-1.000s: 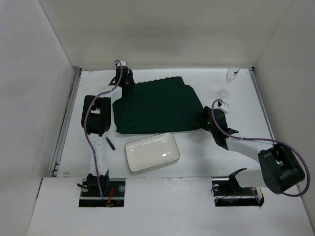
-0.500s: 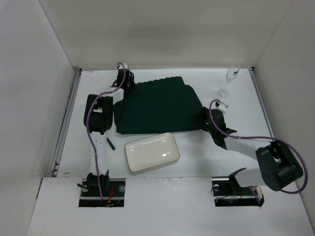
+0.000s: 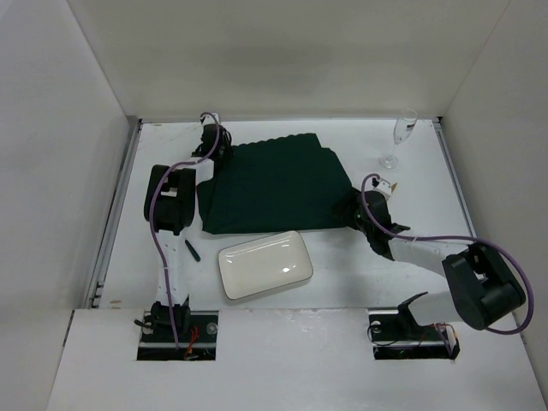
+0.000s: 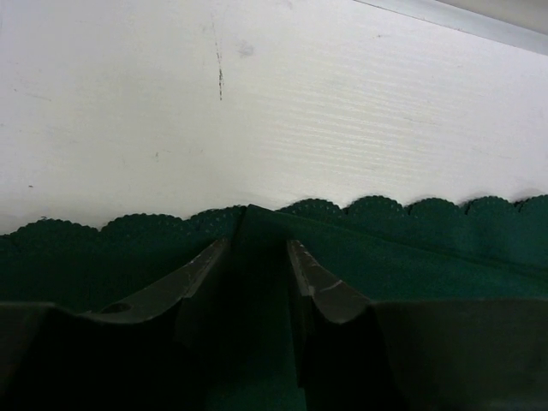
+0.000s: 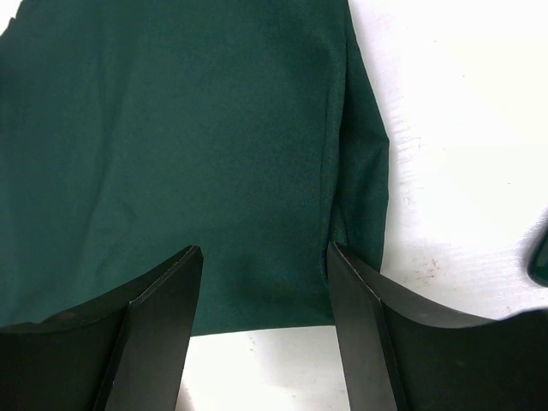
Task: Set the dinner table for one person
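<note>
Over the last second my left gripper [image 4: 255, 248] has slid in onto the dark green placemat's [image 3: 274, 184] 10 o'clock corner. Its fingers are parted over the folded cloth by the scalloped edge. My right gripper [image 5: 263, 250] has crept a little toward the 4 o'clock corner and hangs released, its fingers straddling flat cloth. The placemat has hardly shifted on the dinner table [image 3: 360, 274], so I judge the straightening is only beginning. The white rectangular plate [image 3: 264, 264] sits at the placemat's 6 o'clock, right against its near edge, and could get dragged. A champagne flute [image 3: 399, 135] stands apart at 2 o'clock. A small dark object [image 3: 190, 249], too small to identify, lies at 8 o'clock.
</note>
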`<state>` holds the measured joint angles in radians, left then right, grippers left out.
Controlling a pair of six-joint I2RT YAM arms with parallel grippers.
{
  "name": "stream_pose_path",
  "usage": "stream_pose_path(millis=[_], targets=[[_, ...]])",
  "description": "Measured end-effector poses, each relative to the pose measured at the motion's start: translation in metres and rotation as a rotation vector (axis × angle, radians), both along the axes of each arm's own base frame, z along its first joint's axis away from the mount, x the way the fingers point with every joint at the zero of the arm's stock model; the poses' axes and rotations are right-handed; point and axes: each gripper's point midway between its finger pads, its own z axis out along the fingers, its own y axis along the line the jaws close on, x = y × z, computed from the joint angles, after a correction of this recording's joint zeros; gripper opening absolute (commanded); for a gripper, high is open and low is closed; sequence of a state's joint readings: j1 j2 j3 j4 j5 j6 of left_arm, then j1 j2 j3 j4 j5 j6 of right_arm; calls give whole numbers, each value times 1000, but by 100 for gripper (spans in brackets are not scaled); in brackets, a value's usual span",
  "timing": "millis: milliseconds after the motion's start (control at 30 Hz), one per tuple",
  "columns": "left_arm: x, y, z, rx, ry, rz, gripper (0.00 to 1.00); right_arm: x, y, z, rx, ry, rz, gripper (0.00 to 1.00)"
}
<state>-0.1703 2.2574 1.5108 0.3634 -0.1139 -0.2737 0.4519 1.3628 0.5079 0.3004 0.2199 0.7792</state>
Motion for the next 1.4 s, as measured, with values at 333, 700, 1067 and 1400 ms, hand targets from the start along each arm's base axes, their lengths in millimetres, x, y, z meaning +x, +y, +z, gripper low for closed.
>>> stream_pose_path(millis=[333, 700, 1067, 1400], targets=[[-2, 2, 1, 2, 6, 9, 9, -1, 3, 1, 0, -1, 10, 66], [-9, -11, 34, -35, -32, -4, 2, -2, 6, -1, -5, 1, 24, 66], [-12, 0, 35, -45, -9, 17, 23, -1, 7, 0, -8, -2, 31, 66], [-18, 5, 3, -36, 63, 7, 20, -2, 11, -2, -8, 8, 47, 66]])
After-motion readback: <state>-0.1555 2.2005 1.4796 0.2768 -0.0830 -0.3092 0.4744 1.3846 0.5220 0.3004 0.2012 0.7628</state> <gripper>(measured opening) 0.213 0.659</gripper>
